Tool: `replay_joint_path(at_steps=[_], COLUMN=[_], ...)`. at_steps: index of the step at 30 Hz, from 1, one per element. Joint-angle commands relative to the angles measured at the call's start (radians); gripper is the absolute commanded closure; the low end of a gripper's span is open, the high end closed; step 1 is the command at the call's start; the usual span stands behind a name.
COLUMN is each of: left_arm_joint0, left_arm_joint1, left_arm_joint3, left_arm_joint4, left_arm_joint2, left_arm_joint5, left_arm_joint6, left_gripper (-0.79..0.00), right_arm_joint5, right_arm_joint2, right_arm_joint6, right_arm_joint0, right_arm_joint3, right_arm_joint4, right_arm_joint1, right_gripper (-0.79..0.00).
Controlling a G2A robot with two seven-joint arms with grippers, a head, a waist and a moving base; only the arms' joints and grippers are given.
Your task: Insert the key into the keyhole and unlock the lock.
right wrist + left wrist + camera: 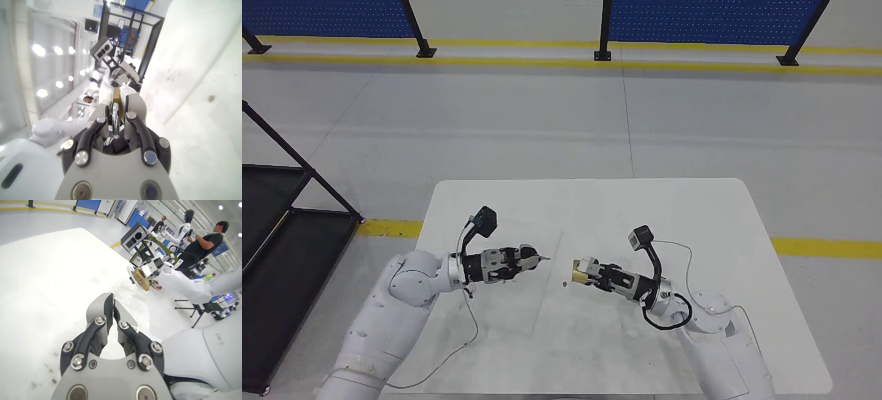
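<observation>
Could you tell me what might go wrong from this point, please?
1. The key barely shows beyond the shut left gripper; it could slip or twist on insertion.
2. The right gripper holds the lock in the air, so an off-line push might tilt it.

White table (712,210), small dark speck (564,285)
</observation>
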Motion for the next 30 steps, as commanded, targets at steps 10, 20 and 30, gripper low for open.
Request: replay_joint_path(at_steps=[10,20,30], left_arm_joint0=[0.065,0.074,0.074], left_arm_joint1=[0.001,0.031,0.031], left_arm_joint3=[-0.201,-0.069,-0.069], left_arm_joint4=[1.175,1.744,1.744], left_arm_joint2=[-0.032,0.066,0.066], left_arm_joint5=[0.065,0.334,0.334], left_arm_joint6=[0.751,1.391,1.391], left_gripper=[0.0,0.0,0.0], right_arm_joint5=[0.0,0.0,0.0], right_arm_joint2=[0.0,0.0,0.0], right_arm_joint6=[0.0,0.0,0.0], right_arm_joint0=[0.0,0.0,0.0], right_arm_joint3=[0.0,0.0,0.0], right_arm_joint4=[0.0,0.0,0.0], right_arm_joint1=[0.0,0.0,0.0], right_gripper=[0.0,0.0,0.0])
